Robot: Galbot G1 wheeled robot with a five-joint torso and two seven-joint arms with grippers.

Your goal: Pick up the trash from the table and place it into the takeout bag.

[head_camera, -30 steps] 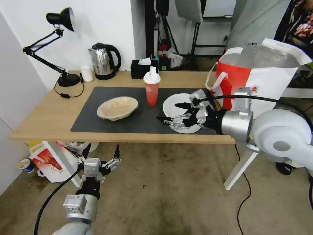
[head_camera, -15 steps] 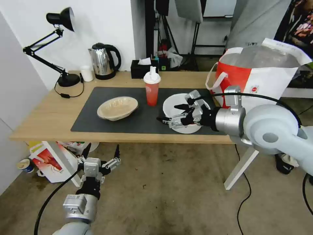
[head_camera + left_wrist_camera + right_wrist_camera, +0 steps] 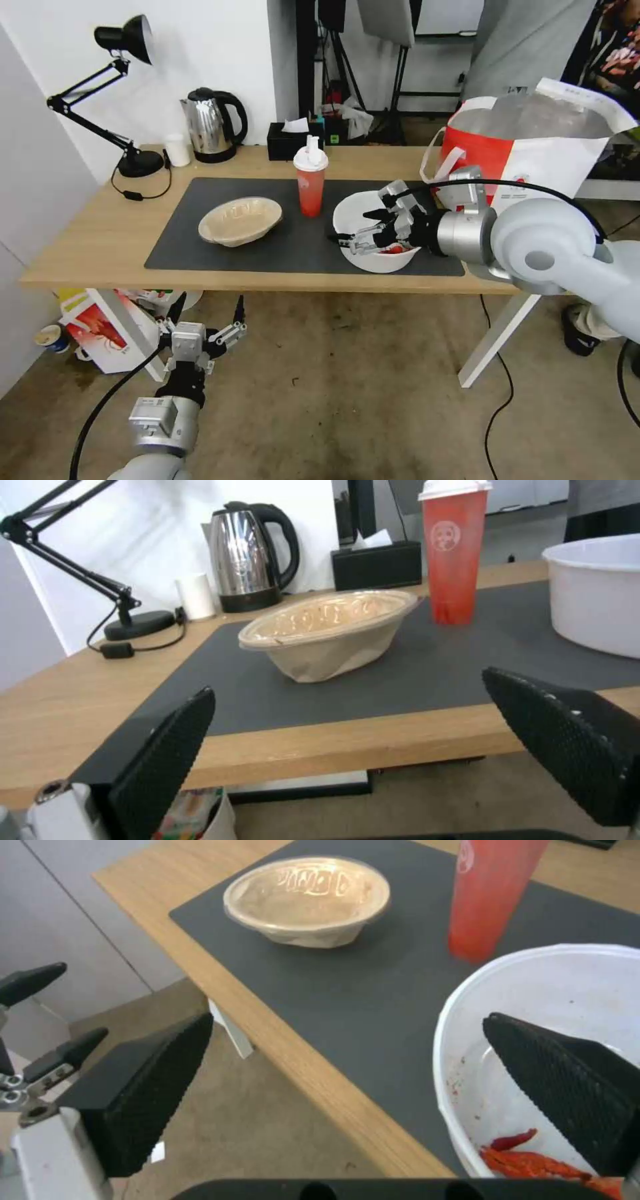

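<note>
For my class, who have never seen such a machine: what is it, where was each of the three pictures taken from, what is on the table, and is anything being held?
This is a wheeled robot with two arms ending in grippers. One picture comes from a camera on its head, looking down at the table; the other two come from cameras on each wrist, so the black ridged fingers frame those views.

On the dark mat sit a beige oval bowl, a red drink cup with a white lid, and a white round bowl holding red scraps. A white-and-red takeout bag stands at the table's right end.

The right gripper is open above the white bowl. The left gripper is held open in front of the table edge. Nothing is gripped.
</note>
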